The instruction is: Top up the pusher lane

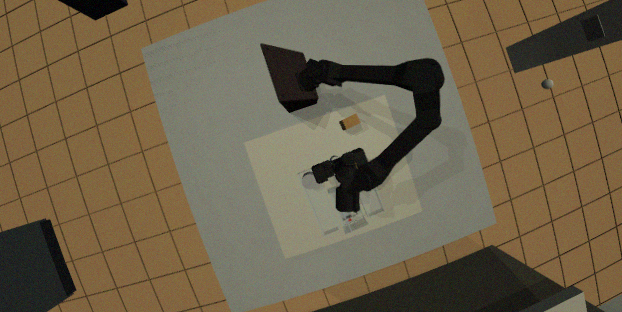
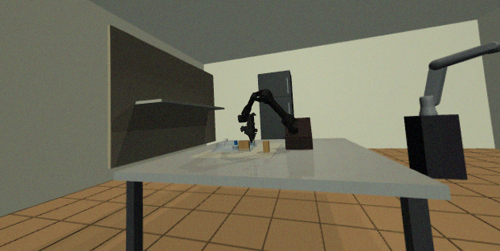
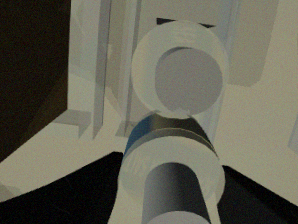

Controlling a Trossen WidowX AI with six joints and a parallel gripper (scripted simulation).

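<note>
My gripper (image 3: 169, 168) (image 1: 346, 201) (image 2: 252, 138) is shut on a pale jar (image 3: 172, 150) with a grey lid and a blue label band. I hold it upright, low over the pale lane rack (image 1: 320, 209) (image 2: 224, 146). In the wrist view a matching pale jar (image 3: 180, 67) with a grey lid stands just ahead of the held one, between the lane's pale side rails (image 3: 102, 75). The two jars are close together or touching. A dark edge (image 3: 167, 21) shows behind the far jar. In the overhead view my wrist hides both jars.
An orange box (image 1: 349, 122) (image 2: 266, 146) lies on the cream mat (image 1: 280, 162) behind the rack. A second orange box (image 2: 243, 145) stands near the rack. A pale round thing (image 1: 307, 178) sits left of my wrist. The arm's dark base block (image 1: 287, 77) (image 2: 299, 133) stands beyond.
</note>
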